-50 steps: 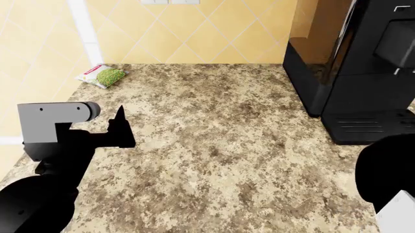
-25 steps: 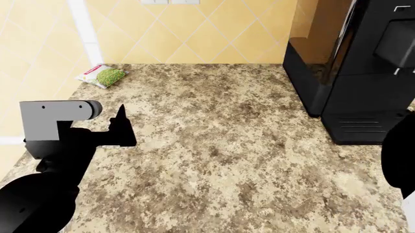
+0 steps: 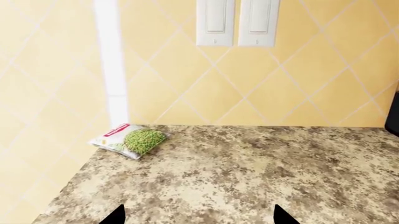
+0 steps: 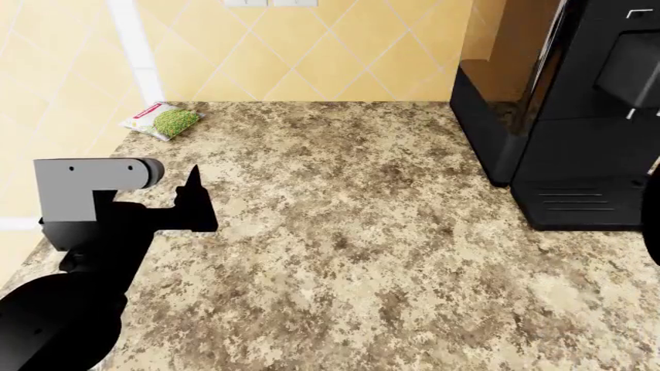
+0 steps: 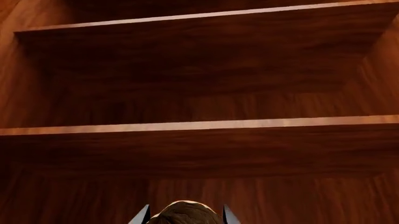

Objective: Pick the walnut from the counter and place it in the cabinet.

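The right gripper (image 5: 184, 215) holds the walnut (image 5: 184, 213) pinched between its 2 dark fingertips (image 5: 143, 215), which press against either side of the wrinkled tan shell. Straight ahead of that pincer stands the open cabinet (image 5: 199, 84), dark reddish wood with 2 shelf edges (image 5: 199, 125) crossing in front of the nut and above it; the walnut hangs below the nearer shelf edge and touches no board that I can see. From the head view only a dark sliver of the right arm (image 4: 653, 224) shows.

The left gripper (image 3: 198, 215) hovers over the counter (image 4: 361, 232) with its 2 tips set wide apart and nothing between them. Ahead of it and off to one side, near the yellow tiled wall (image 3: 281, 88), lies a packet of green peas (image 3: 130, 140). 2 white switches (image 3: 237, 22) sit on the wall beyond. A black appliance (image 4: 577, 116) stands on the counter's far right side.
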{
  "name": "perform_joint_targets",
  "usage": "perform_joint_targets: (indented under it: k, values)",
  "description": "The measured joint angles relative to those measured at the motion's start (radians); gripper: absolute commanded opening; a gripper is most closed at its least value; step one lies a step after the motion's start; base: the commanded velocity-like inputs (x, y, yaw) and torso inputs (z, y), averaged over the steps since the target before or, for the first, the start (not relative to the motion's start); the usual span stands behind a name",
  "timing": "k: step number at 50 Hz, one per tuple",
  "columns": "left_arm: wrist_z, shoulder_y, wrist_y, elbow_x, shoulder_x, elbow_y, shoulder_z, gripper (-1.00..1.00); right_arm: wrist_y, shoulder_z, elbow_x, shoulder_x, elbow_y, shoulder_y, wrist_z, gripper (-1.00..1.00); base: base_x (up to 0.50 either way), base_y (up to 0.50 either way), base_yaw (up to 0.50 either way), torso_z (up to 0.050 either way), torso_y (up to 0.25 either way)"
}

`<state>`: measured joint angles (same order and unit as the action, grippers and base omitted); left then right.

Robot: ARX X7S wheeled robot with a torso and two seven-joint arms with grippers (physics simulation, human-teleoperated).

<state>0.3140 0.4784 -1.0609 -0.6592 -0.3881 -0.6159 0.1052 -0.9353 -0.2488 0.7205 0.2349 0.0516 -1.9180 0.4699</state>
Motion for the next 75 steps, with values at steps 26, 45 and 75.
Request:
perform_joint_targets:
  k: [26, 45, 75]
  values:
    - [-0.002, -0.002, 0.023, 0.001, -0.007, 0.026, -0.005, 1.00, 0.129, -0.058, -0.068, -0.092, -0.606, -0.189, -0.193, -1.00, 0.00, 0.00, 0.00, 0.000, 0.000]
    - [0.000, -0.007, 0.032, -0.003, -0.014, 0.036, -0.002, 1.00, 0.254, -0.085, -0.120, -0.167, -1.085, -0.330, -0.337, -1.00, 0.00, 0.00, 0.00, 0.000, 0.000]
    - [-0.001, -0.011, 0.058, 0.005, -0.019, 0.075, -0.013, 1.00, 0.319, 0.178, -0.512, -0.228, -1.345, -0.306, -0.444, -1.00, 0.00, 0.00, 0.00, 0.000, 0.000]
